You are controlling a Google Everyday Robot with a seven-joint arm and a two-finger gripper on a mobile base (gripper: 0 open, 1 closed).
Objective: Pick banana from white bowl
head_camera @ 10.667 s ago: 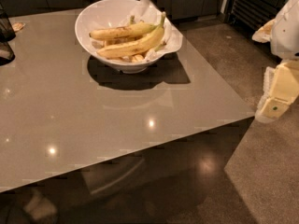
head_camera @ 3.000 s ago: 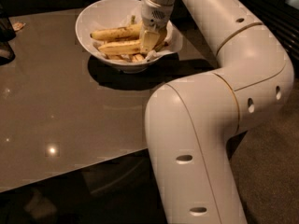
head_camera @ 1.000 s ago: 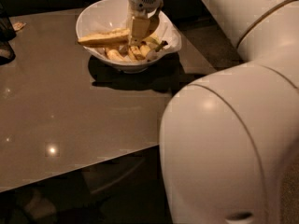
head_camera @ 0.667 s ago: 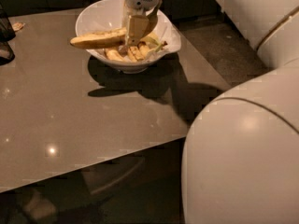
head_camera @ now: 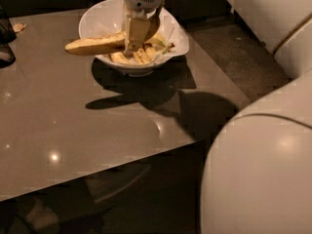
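So the gripper hangs right over the white bowl, fingers closed tight on one end of a banana. The banana pokes out level to the left, past the rim. More banana pieces lie inside the bowl, which sits on the glossy table.
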